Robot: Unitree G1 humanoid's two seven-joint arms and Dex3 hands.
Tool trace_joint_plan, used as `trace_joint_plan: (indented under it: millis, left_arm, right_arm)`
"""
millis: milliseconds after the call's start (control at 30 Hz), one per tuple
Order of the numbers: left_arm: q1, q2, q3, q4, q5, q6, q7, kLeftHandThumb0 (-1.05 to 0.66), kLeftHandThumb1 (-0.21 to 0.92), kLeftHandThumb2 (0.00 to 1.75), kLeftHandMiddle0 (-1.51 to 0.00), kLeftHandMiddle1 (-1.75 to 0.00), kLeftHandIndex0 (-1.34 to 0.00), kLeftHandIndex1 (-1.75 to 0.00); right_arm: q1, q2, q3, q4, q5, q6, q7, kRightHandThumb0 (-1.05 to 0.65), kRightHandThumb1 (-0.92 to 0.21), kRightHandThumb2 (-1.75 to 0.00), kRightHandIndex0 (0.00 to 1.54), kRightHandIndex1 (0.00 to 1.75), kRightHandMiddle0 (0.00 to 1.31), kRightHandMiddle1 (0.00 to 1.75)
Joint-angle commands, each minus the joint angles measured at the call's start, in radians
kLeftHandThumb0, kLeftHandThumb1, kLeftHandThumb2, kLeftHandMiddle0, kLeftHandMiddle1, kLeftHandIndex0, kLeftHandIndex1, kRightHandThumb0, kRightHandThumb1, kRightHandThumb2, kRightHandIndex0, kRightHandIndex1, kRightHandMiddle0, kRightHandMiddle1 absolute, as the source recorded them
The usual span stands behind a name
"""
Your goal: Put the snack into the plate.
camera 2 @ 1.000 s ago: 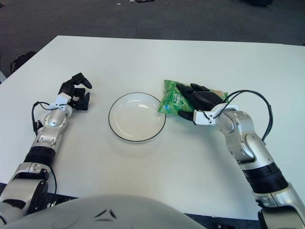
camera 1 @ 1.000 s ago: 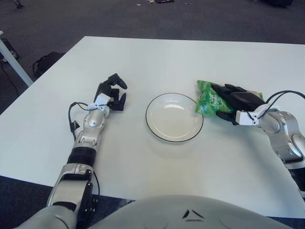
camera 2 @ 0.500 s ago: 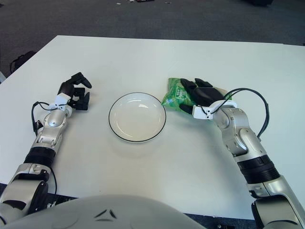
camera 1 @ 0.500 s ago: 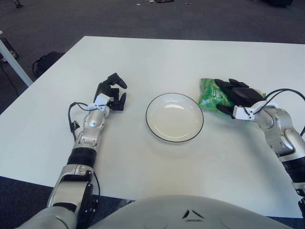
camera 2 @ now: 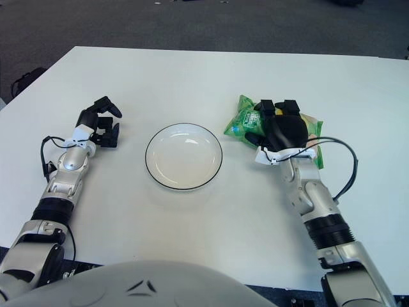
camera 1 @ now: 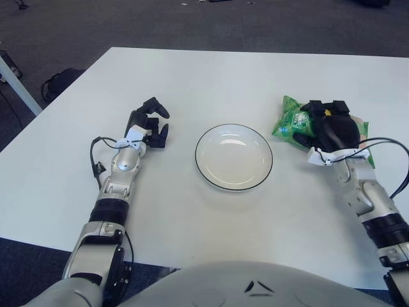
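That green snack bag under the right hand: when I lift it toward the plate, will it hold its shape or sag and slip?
The green crinkled snack bag looks like thin film, so it will likely flex and sag at the unheld end. Its glossy surface may slip between the fingers of the right hand covering it. It is probably light, so pushing would likely slide it on the white table.

bare table (camera 1: 211,83), plate (camera 1: 234,157) empty

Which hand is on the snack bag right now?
The right hand, on the green snack bag right of the white plate. The left hand, left of the plate, holds nothing.
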Motion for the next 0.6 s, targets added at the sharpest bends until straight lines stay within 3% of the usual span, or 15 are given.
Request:
trace_joint_plan:
  millis: [0,67,233,333,567]
  left_arm:
    - [0.103,-0.034,-0.012,0.051,0.008,0.014,0.013,-0.53,0.21,1.44,-1.33,-1.75,-0.70,-1.75]
    - [0.104,-0.034,-0.013,0.049,0.009,0.017,0.015,-0.53,0.21,1.45,-1.33,-1.75,-0.70,-1.75]
    - [0.104,-0.033,-0.015,0.046,0.012,0.025,0.019,-0.53,0.21,1.45,-1.33,-1.75,-0.71,-1.75]
    - [0.102,-0.033,-0.017,0.047,0.014,0.028,0.020,-0.53,0.21,1.45,-1.33,-1.75,-0.71,-1.75]
    - [0.098,-0.033,-0.017,0.057,0.007,0.022,0.014,-0.53,0.21,1.45,-1.33,-1.75,-0.70,-1.75]
  right_arm:
    - [0.003,0.020,-0.006,0.084,0.043,-0.064,-0.044,-0.04,-0.15,-1.40,0.71,1.40,0.69,1.74]
    - [-0.014,0.024,-0.016,0.139,0.085,-0.119,-0.071,-0.01,-0.08,-1.45,0.82,1.34,0.72,1.74]
    - [-0.036,0.031,-0.028,0.201,0.132,-0.187,-0.099,0.00,-0.03,-1.51,0.91,1.35,0.69,1.75]
    - [-0.048,0.040,-0.035,0.220,0.157,-0.209,-0.101,0.00,-0.03,-1.54,0.91,1.43,0.64,1.75]
    - [-0.080,0.075,-0.071,0.122,0.247,-0.188,-0.017,0.00,-0.07,-1.55,0.86,1.57,0.58,1.75]
